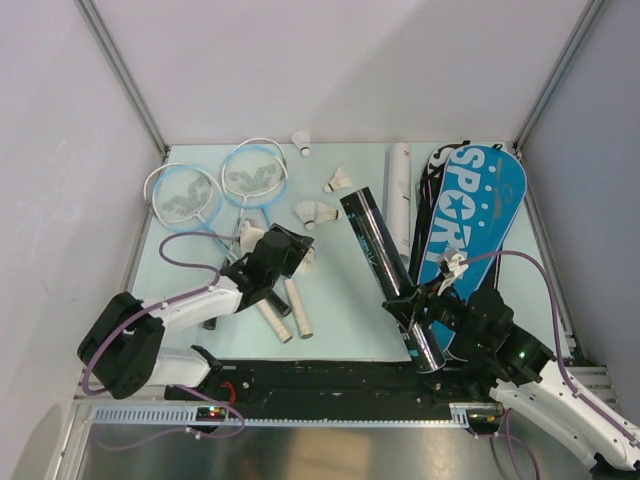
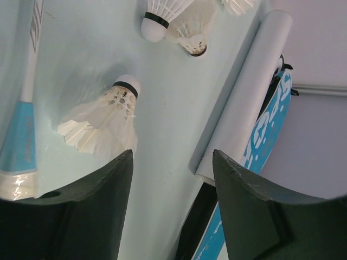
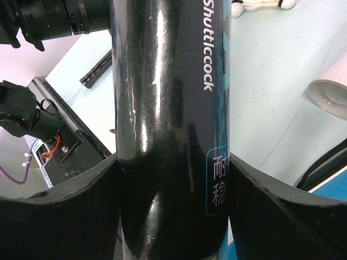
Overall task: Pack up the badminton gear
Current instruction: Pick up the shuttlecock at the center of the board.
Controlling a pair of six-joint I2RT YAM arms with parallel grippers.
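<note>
While the right gripper [image 3: 173, 158] squeezed the black tube [image 1: 383, 262] near the worktop's front edge, beside the blue bag [image 1: 470, 215], the left gripper [image 2: 172, 154] hung open, empty, by some shuttlecocks [image 2: 103, 122]. Only the right wrist view showed the tube's word "Shuttlecock".

The flat table top [image 1: 340, 300] is pale mint green. Two thin rackets [image 1: 255, 172] have light blue round rims and white strings with a dark grey pattern in the middle. Their handles [image 1: 299, 312] are white. The small feather shuttlecock [image 2: 100, 122] is creamy white, with a white round tip and a thin black band behind it. The long shiny black tube [image 3: 168, 108] has the white word "Shuttlecock" on it and some blue down one side. The big soft racket bag [image 1: 470, 215] is bright blue with a black edge, big white letters and a white star. The plain plastic tube [image 1: 399, 190] beside it is white. The cables [image 1: 188, 234] on the arms are purple.
</note>
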